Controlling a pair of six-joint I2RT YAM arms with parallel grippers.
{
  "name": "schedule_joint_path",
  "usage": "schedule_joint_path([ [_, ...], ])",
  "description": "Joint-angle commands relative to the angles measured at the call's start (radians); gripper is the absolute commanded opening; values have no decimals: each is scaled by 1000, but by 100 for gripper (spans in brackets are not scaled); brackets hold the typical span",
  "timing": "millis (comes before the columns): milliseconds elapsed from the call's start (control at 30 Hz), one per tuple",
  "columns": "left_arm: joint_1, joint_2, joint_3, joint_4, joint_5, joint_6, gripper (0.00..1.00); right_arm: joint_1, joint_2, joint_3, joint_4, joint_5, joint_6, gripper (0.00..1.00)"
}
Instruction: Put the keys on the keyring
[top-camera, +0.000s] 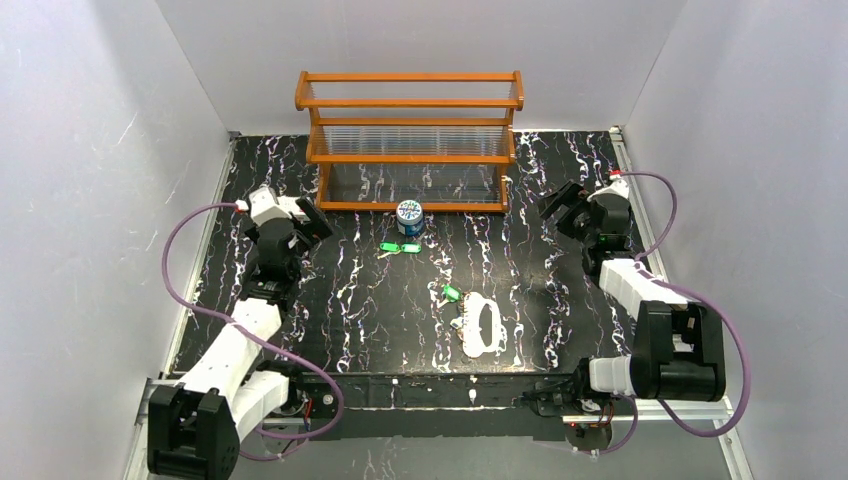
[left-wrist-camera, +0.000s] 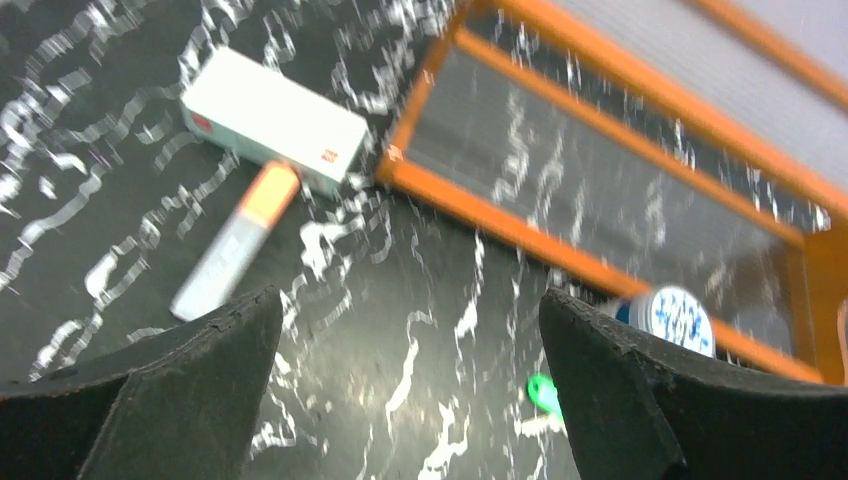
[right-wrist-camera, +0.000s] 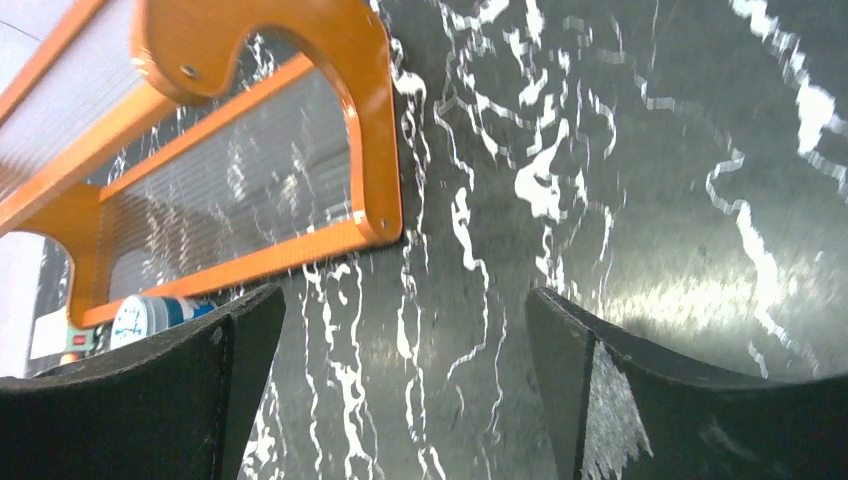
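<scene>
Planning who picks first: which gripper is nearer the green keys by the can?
Left. The left gripper hangs just left of the green keys; the right gripper is farther, right of the rack.

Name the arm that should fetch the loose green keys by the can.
Left. The left gripper, open, sits nearer the green keys than the right gripper, and its wrist view shows one near the can.
</scene>
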Motion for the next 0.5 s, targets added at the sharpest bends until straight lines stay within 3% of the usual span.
schedule_joint_path([
  [0, 4, 19, 28, -179, 223, -66, 98, -26, 32, 63, -139, -142, 93, 99],
  [233, 4, 137, 91, -251, 402, -53, 98, -13, 41, -45, -28, -394, 62, 99],
  [467, 4, 225, 87, -258, 561, -127, 96, 129, -2, 36, -284, -411, -96, 98],
])
